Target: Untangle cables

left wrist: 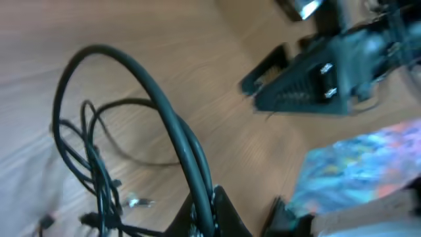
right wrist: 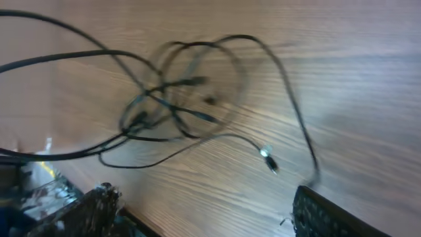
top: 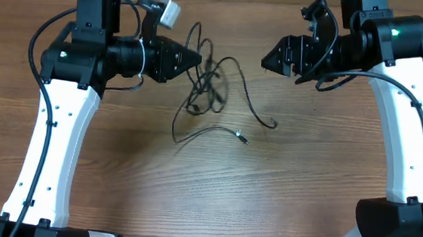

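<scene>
The cables [top: 206, 84] are thin black cords tangled in a loose knot hanging above the wooden table between my two grippers. One strand trails down to a silver plug tip [top: 242, 138]; another ends at the right [top: 274, 125]. My left gripper [top: 198, 57] is at the knot's upper left edge, shut on a cable strand [left wrist: 164, 118] that runs up out of its jaws [left wrist: 205, 214]. My right gripper [top: 265, 62] hovers to the right of the knot, open and empty [right wrist: 210, 217]. The right wrist view shows the knot [right wrist: 184, 99] and a plug tip [right wrist: 268, 158] beyond the fingers.
The wooden table [top: 304, 186] spreads bare in front of the knot. The white arm links stand at the left [top: 51, 144] and right [top: 414, 142]. The right gripper [left wrist: 309, 79] shows in the left wrist view, with a blurred coloured patch [left wrist: 362, 164] below it.
</scene>
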You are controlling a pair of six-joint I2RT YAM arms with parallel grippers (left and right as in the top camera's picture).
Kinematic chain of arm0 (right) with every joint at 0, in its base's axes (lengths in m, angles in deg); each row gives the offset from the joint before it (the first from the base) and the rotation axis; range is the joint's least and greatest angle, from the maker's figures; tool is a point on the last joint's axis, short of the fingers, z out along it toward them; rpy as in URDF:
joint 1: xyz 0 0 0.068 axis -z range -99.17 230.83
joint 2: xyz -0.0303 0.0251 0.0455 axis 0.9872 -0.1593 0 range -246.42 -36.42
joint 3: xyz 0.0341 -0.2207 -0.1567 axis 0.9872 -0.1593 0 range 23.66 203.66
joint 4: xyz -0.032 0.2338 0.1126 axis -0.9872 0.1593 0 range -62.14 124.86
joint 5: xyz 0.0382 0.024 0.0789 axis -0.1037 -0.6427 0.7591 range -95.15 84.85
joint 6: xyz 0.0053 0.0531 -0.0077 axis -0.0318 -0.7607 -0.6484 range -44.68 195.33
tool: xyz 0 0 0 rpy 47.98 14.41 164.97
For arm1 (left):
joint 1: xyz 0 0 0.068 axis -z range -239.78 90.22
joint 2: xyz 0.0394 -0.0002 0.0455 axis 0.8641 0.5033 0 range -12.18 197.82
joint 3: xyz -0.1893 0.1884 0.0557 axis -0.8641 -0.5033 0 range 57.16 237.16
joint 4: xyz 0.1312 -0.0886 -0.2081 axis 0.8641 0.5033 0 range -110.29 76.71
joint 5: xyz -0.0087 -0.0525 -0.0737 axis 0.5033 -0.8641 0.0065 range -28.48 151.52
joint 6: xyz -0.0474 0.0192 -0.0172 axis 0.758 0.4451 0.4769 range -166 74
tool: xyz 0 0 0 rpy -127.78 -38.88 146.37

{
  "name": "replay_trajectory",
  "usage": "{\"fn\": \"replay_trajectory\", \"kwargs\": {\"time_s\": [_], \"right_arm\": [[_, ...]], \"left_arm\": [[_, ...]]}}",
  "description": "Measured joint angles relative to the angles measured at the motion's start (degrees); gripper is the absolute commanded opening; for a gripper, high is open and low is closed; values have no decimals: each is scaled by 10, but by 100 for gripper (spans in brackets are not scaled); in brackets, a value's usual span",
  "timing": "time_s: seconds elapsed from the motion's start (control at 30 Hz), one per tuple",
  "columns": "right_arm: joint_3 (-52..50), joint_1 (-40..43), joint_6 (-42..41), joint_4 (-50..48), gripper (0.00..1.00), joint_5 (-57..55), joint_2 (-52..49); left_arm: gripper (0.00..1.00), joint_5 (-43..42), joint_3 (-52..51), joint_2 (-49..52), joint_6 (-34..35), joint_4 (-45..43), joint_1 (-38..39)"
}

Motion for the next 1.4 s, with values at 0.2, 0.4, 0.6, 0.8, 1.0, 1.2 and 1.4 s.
{"fn": "replay_trajectory", "kwargs": {"time_s": [0.2,0.4,0.6,0.8,1.0,1.2,1.4], "right_arm": [[-120,-52,-30,-113,66,43,3],[-147,-107,-53,-176,65,75,2],[-147,-107,165,-202,73,249,2],[-148,-167,167,-291,67,161,-1],[-148,-215,126,-312,4,71,-22],[-148,-189,55,-299,4,60,-23],[-139,-112,-49,-294,4,36,9]], "left_arm": [[4,-40,0,0,178,-75,0],[4,2,0,0,244,-51,0],[4,160,-1,0,469,24,1],[4,146,-1,0,549,25,1],[4,126,-1,0,555,25,1],[56,138,0,-1,442,47,1],[58,219,-1,-1,222,144,1]]}}
